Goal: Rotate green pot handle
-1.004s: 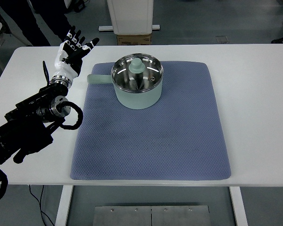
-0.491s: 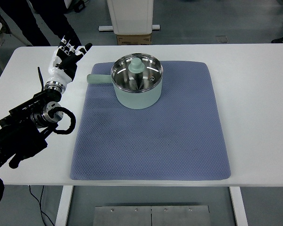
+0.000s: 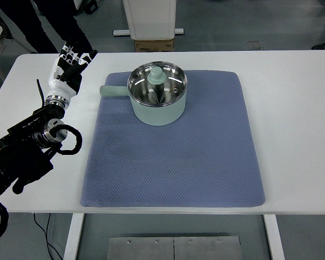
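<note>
The left hand (image 3: 67, 66), white w/ black finger segments, is seen in the upper left of the frame, held over the white table (image 3: 292, 108) near its far-left part. Its fingers (image 3: 76, 54) are spread loosely and point up toward the top edge; nothing is grasped. The hand is set well apart from the pot handle, to the handle's left and slightly higher in the frame. Behind the wrist, the black left arm (image 3: 30, 146) runs down to the lower-left edge, w/ a looped black cable (image 3: 70, 142) beside its joint.

The pale green pot (image 3: 157, 93) is placed upright on the upper-centre part of a blue-grey quilted mat (image 3: 173, 157), which covers the mid table. A shiny steel interior is shown, w/ a green lid knob (image 3: 157, 76) visible inside the rim. The green pot handle (image 3: 115, 91) sticks out horizontally toward the left of the frame, its tip lying over the mat's upper-left corner area.

At the top left, a person's dark trouser legs (image 3: 49, 21) are seen behind the table. A white pedestal w/ a cardboard box (image 3: 153, 45) under it stands at top centre. The right arm isn't in the frame.
</note>
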